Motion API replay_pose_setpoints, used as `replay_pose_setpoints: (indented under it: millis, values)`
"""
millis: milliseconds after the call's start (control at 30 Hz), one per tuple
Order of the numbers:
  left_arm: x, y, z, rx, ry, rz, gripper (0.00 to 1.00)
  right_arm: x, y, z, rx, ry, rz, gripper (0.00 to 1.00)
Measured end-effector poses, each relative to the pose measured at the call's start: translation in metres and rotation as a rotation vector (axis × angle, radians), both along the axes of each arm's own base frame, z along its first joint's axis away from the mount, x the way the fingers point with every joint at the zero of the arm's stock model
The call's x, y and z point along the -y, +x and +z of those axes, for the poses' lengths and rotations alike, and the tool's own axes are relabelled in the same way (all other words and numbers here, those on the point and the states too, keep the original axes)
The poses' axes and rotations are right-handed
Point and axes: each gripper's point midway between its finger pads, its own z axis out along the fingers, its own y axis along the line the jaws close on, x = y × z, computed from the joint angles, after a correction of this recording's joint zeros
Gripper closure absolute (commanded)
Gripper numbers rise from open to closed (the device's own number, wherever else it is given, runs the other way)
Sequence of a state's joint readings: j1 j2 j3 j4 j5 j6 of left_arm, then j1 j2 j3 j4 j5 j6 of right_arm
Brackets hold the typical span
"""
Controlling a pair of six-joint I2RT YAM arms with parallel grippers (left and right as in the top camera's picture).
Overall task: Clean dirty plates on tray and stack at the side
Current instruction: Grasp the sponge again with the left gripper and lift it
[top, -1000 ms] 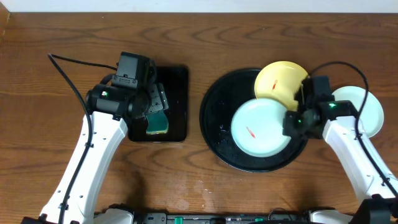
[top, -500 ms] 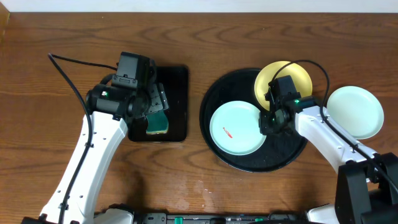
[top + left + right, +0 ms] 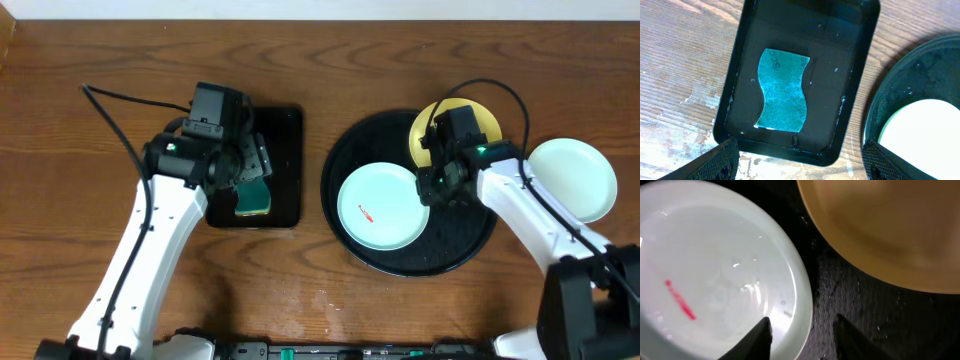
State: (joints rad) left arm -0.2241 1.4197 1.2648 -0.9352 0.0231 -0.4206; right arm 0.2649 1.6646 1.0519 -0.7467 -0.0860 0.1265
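Wood table (image 3: 300, 280): left fingers (image 3: 715, 160) spread above sponge (image 3: 782, 90); right fingers (image 3: 760, 340) parted over blue plate (image 3: 715, 280).

The table (image 3: 400, 60) was brown wood with a strong dark grain, its finish worn pale and scuffed in patches. The round tray (image 3: 445, 250) was glossy black and beaded with droplets. The rectangular tray (image 3: 845, 45) looked like shiny black plastic, wet inside. The sponge (image 3: 782, 90) had a fine, grainy, matt teal-green face. The pale blue plate (image 3: 715, 290) was smooth plastic with a wet sheen and a red smear. The yellow plate (image 3: 880, 225) looked smooth but duller. The left arm (image 3: 150, 240) wore smooth white casing.
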Motion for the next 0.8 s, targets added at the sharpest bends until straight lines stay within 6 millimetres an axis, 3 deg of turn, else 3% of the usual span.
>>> replay_pose_setpoints:
  millis: [67,133,300,467,633,733,800]
  values:
    - [0.0,0.001,-0.007,-0.022,0.005,0.0,0.2,0.0,-0.001,-0.011,-0.023,-0.007,0.007,0.68]
    - [0.001,0.003,-0.016,-0.049,0.011,0.0,0.21,0.001,-0.004,-0.021,-0.053,-0.016,0.009,0.83]
    - [0.001,0.004,-0.035,-0.108,0.025,0.0,0.21,0.002,-0.004,-0.035,-0.078,-0.026,0.011,0.98]
    - [0.001,0.007,-0.055,-0.166,0.039,0.0,0.21,0.003,-0.004,-0.036,-0.083,-0.031,-0.021,0.99]
    - [0.003,0.012,-0.093,-0.258,0.059,0.0,0.22,0.003,-0.003,-0.036,-0.083,-0.027,-0.052,0.99]
    - [0.004,0.018,-0.12,-0.299,0.069,0.0,0.3,0.003,-0.003,-0.036,-0.083,-0.026,-0.056,0.99]
    - [0.004,0.02,-0.136,-0.323,0.075,-0.001,0.4,0.003,-0.003,-0.036,-0.084,-0.026,-0.057,0.99]
